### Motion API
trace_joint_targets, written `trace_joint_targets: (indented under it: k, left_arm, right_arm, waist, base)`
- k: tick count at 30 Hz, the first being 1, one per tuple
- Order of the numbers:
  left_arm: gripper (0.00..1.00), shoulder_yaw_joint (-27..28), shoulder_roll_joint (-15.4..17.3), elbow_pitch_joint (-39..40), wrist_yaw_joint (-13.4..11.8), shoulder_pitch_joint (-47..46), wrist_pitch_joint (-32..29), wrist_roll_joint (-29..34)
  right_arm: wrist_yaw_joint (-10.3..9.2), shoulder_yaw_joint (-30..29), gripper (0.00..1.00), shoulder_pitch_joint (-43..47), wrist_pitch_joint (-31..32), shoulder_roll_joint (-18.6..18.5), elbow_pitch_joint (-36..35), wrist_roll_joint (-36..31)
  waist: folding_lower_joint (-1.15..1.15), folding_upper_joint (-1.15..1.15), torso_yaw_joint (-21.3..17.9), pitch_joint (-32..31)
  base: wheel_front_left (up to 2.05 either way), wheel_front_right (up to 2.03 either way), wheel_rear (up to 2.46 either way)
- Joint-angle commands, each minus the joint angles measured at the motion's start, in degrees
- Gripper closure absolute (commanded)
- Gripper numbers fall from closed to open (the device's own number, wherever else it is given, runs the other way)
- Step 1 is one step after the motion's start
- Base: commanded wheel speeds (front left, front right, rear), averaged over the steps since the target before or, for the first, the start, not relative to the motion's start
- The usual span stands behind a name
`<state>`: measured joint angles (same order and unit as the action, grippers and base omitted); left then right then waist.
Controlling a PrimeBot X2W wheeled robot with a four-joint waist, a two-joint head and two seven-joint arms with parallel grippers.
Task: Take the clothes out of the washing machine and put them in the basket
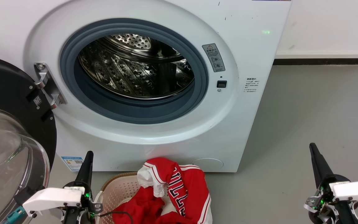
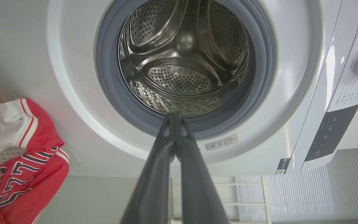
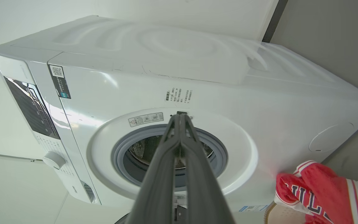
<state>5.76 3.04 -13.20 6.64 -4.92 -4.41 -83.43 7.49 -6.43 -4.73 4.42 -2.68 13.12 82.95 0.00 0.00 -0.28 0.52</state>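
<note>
Grey floor (image 1: 306, 118) runs up to the washer (image 1: 259, 40), whose door (image 1: 8, 84) hangs open at the left. Its drum (image 1: 135, 71) shows bare steel in the head and left wrist views, with no cloth that I can see. The red clothes (image 1: 148, 208) lie in the basket (image 1: 117, 186) just before the washer, the jersey (image 1: 191, 189) heaped on top and draped over the right rim. The left gripper (image 1: 89, 154) beside the basket and the right gripper (image 1: 312, 146) well apart from it both point up, fingers pressed together, holding nothing. I judge the task all but done; at most the hanging jersey edge needs tucking in.
</note>
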Motion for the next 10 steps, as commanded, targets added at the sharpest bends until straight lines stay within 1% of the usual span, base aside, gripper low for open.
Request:
trace_joint_targets:
  k: [1, 10]
  left_arm:
    - [1.0, 0.2, 0.0, 0.0, 0.4, -0.7, -0.4, -0.7]
    - [1.0, 0.6, -0.1, -0.5, 0.7, -1.2, -1.3, -4.7]
  right_arm:
    - [0.01, 0.0, 1.0, -0.9, 0.2, -0.3, 0.1, 0.9]
    - [0.0, -0.1, 1.0, -1.5, 1.2, -0.3, 0.6, 5.1]
  waist:
    - [0.0, 0.0, 0.0, 0.0]
    - [0.0, 0.0, 0.1, -0.2]
  base:
    - [0.0, 0.0, 0.0]
    - [0.0, 0.0, 0.0]
